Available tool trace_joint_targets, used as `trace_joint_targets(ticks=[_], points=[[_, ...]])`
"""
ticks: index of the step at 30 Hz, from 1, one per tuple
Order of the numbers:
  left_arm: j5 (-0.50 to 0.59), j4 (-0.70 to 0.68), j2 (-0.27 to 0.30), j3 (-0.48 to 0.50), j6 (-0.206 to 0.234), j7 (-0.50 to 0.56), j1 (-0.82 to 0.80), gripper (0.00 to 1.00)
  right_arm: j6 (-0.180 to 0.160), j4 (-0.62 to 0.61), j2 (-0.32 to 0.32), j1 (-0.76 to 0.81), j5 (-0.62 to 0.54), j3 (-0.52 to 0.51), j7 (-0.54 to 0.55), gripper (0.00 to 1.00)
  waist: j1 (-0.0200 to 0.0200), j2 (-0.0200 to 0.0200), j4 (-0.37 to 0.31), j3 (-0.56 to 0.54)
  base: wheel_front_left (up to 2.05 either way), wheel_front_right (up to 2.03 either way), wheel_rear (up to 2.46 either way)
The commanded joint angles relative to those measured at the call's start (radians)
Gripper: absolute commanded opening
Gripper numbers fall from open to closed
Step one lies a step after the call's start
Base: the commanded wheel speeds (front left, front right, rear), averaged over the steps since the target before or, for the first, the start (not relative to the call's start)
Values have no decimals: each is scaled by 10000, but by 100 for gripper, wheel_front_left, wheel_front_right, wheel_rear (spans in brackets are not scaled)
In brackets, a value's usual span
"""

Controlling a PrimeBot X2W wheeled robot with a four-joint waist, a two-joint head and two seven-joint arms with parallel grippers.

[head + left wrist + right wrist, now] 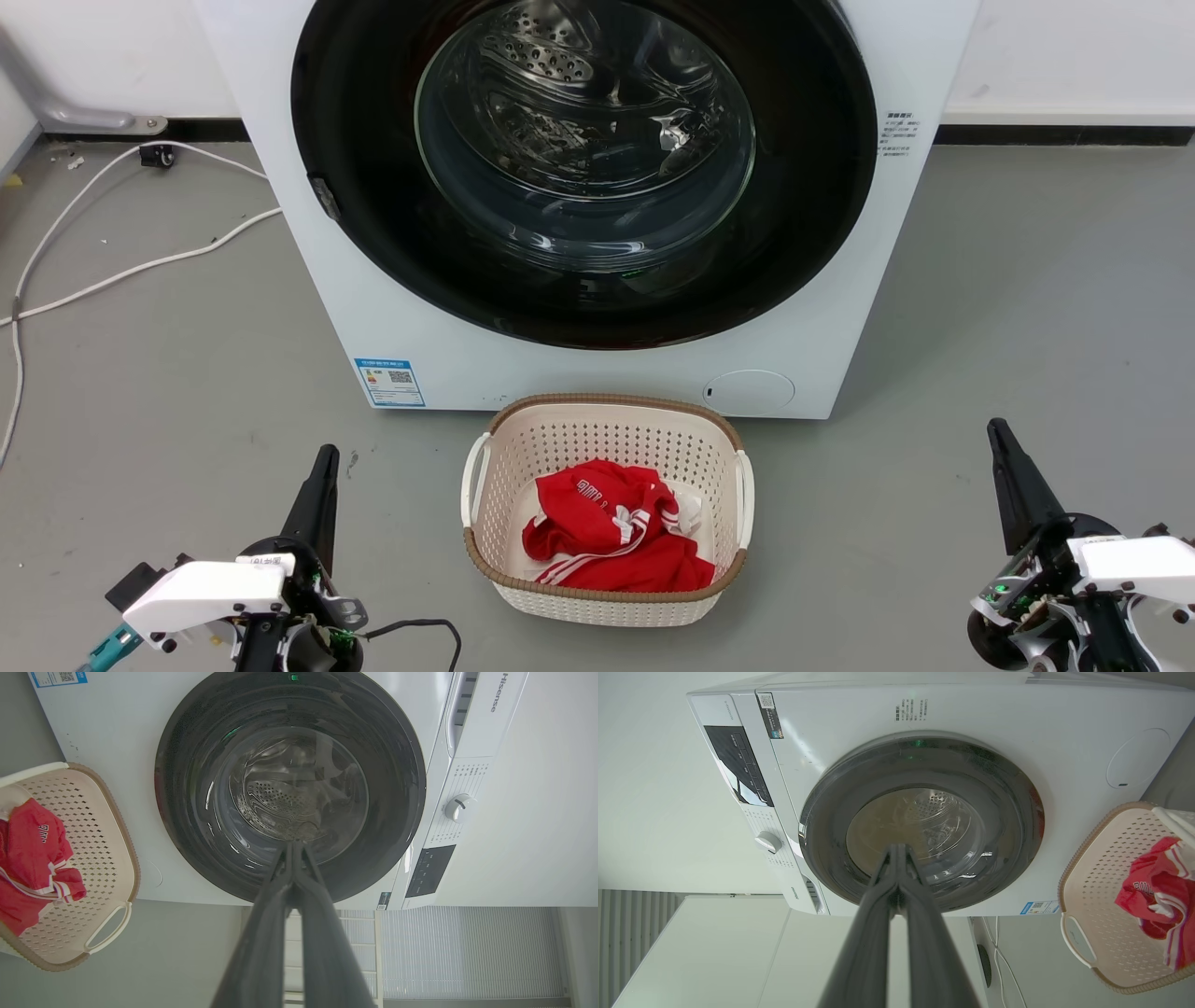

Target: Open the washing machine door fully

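The washing machine door (803, 215) is a big round glossy black disc with a bulging clear glass bowl, lying flat against the white machine (308, 271). The left wrist view faces the door (187, 826), and so does the right wrist view, where the door (822, 826) sits to the right of the control panel. My left gripper (325, 455) is low at the left, well short of the machine, fingers pressed together and empty. Low at the right, my right gripper (997, 427) is also shut on nothing. In each wrist view the fingertips (293, 845) (899, 847) meet.
A cream perforated basket (607, 411) holding a red garment (607, 537) stands on the grey floor right in front of the machine, between my arms. White cables (112, 275) trail across the floor at the left. A control dial (460, 807) sits on the machine's panel.
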Motion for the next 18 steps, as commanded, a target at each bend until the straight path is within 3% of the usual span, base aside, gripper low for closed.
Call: trace_joint_targets(ticks=[1,7,8,18], points=[[15,9,-12,29,-32,52,-104,0,0,16,32,-121,-86,-15,28,0,0,-1,0,0,0,0,0],[23,9,-17,36,-32,37,-105,0,0,16,34,-121,-73,-20,33,0,0,-1,0,0,0,0,0],[24,9,-18,38,-32,38,-105,100,0,16,35,-121,-74,-20,34,100,0,-1,0,0,0,0,0],[231,-173,-27,-388,6,-375,90,100,0,-200,15,210,-267,284,-411,100,0,-1,-21,-11,0,0,0]])
